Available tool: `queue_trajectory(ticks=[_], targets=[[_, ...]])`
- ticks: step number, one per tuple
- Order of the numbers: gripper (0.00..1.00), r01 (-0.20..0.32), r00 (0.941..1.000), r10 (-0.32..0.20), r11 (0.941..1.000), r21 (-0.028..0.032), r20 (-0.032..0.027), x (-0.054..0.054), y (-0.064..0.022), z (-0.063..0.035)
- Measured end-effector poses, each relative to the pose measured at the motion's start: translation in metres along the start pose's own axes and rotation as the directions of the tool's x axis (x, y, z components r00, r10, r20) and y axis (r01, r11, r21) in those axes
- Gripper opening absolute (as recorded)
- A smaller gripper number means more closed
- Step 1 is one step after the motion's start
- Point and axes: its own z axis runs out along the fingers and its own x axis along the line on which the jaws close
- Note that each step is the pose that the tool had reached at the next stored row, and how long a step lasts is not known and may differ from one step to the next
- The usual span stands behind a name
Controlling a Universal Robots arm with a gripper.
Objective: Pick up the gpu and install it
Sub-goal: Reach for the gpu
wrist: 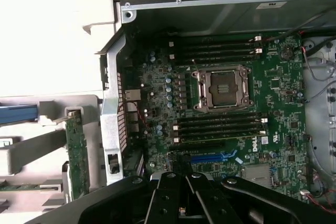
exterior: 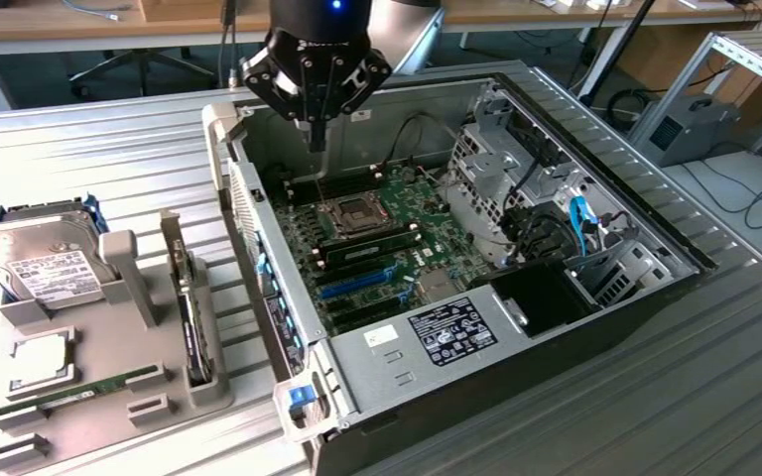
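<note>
The robot arm's end effector [exterior: 315, 139] hangs clenched and empty over the open computer case [exterior: 646, 268], its fingers pinched together above the far end of the motherboard [exterior: 395, 233], close to the case's rear wall and touching nothing. The wrist view looks down past the closed end effector [wrist: 181, 182] onto the bare processor socket [wrist: 223, 87], the memory slots on either side of it, and the blue expansion slot [wrist: 210, 157], which has no card in it. The gpu [exterior: 197, 327] has not been picked up. It stands on edge in a gray holder [exterior: 103, 416] on the ribbed metal tabletop [exterior: 90, 149], just outside the case on the exterior view's left of it. From the wrist it shows as a green strip [wrist: 77, 156] beyond the case's perforated rear panel. Farther from the case on the same holder lie a hard drive [exterior: 37, 263] and a narrow memory stick [exterior: 76, 390]. Judged from how things lie, the job has barely begun: both the pickup and the installation remain undone, and the end effector sits well apart from the card, with the case wall between them.
</note>
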Motion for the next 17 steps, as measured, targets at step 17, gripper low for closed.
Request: queue_trajectory(ticks=[17], targets=[[0.11,0.000,1.0000,0.000,1.0000,0.0000,0.0000,0.0043,-0.0003,0.0000]])
